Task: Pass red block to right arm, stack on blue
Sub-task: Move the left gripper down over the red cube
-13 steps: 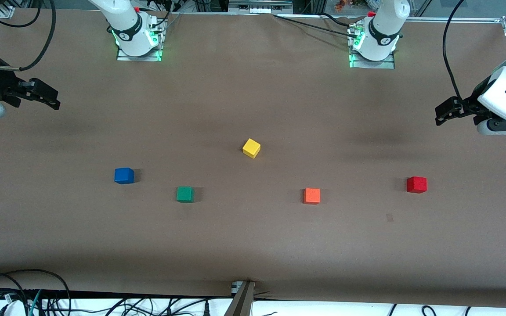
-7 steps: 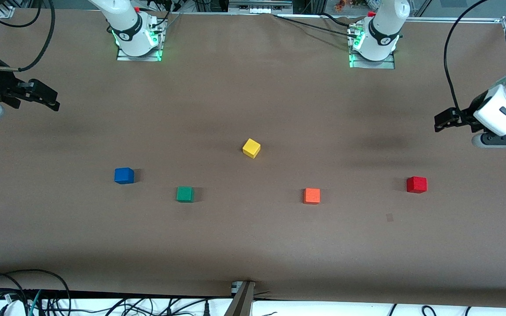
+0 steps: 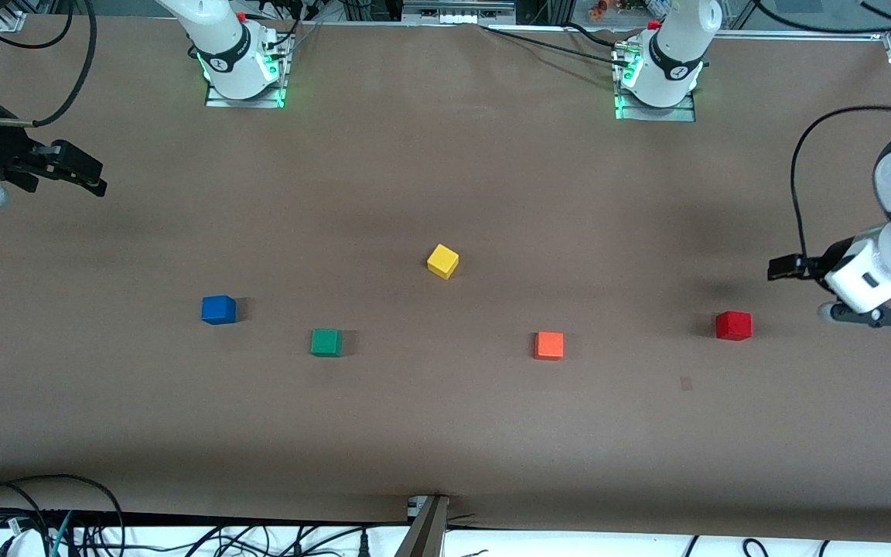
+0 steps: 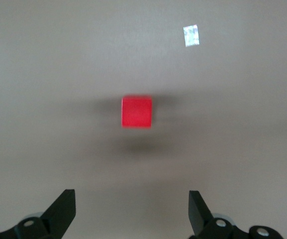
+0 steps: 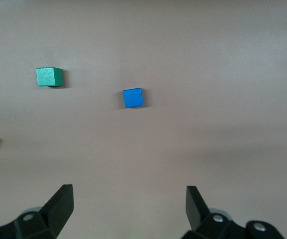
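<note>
The red block (image 3: 733,325) sits on the brown table toward the left arm's end. It also shows in the left wrist view (image 4: 137,112), apart from the fingers. My left gripper (image 3: 783,268) hangs open and empty over the bare table beside the red block; its open jaws show in the left wrist view (image 4: 131,197). The blue block (image 3: 218,309) sits toward the right arm's end and shows in the right wrist view (image 5: 133,97). My right gripper (image 3: 88,175) waits open and empty over the table's edge at that end (image 5: 128,193).
A green block (image 3: 326,342) lies beside the blue one. A yellow block (image 3: 442,261) sits mid-table. An orange block (image 3: 548,345) lies between green and red. A small pale patch (image 3: 686,383) marks the table nearer the camera than the red block.
The left arm has lowered its gripper and brought it nearer the red block. The right arm and all blocks have stayed still.
</note>
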Robot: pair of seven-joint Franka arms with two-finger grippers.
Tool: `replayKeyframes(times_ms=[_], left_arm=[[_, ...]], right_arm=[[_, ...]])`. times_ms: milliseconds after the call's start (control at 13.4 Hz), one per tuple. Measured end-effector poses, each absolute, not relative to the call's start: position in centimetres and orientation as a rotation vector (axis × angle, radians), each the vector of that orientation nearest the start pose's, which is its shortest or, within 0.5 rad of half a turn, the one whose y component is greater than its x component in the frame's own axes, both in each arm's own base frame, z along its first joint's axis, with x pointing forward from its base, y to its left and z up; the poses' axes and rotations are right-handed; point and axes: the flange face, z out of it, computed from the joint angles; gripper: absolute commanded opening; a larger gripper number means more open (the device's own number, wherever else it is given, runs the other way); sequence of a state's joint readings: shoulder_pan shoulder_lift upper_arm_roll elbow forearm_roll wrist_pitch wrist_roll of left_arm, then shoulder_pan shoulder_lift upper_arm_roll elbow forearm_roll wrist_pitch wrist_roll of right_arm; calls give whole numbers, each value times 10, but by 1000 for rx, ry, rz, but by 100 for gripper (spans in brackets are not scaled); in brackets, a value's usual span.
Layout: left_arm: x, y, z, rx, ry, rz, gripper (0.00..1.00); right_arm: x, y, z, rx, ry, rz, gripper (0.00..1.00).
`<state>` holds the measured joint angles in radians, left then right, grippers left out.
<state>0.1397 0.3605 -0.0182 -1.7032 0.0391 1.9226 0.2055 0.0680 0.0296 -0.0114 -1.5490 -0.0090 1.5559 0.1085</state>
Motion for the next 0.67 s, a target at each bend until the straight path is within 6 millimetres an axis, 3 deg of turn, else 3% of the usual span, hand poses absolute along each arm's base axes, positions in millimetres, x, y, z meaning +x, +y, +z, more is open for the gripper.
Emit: replayKeyframes(times_ms=[297,669], left_arm=[[650,81,312,-3122,261,155,100],[643,86,257,-3117,286,75,100]], right_arm=[[561,31,617,-3151,82,34,100],[561,31,617,-3150,82,34,100]])
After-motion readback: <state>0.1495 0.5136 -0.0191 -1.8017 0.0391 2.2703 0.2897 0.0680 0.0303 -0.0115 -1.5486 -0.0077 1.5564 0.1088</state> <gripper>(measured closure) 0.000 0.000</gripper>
